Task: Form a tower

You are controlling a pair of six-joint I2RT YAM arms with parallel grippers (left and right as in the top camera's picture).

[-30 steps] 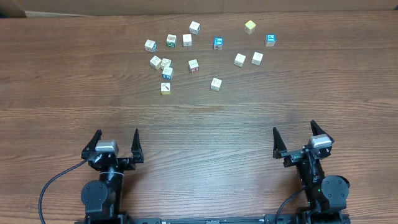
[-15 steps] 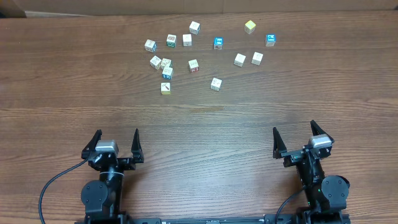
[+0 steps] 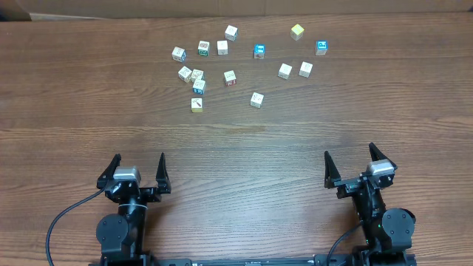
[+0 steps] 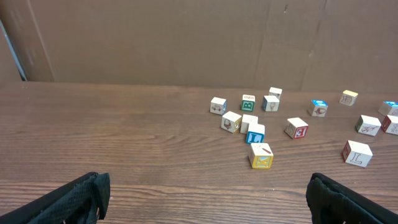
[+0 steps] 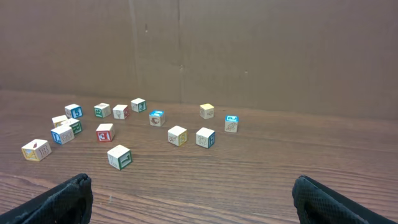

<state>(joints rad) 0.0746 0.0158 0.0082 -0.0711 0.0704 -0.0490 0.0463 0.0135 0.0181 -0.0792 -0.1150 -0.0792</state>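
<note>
left hand [image 3: 139,157]: mine, lower left of the overhead frame, fingers spread wide apart, nothing between them.
right hand [image 3: 349,151]: lower right of the frame, fingers likewise wide apart, holding nothing.
cubes [image 3: 230,77]: scattered loose across the upper middle of the frame, well apart from both my hands.
stacking: not yet begun; each cube lies single on the surface [image 3: 236,148].
cyan cube [image 3: 259,51]: upper middle, standing alone.
yellow-topped cube [image 3: 297,31]: near the top edge, right of centre.
blue-faced cube [image 4: 255,134]: touching or just beside a pale cube behind it; i cannot tell which.
</note>
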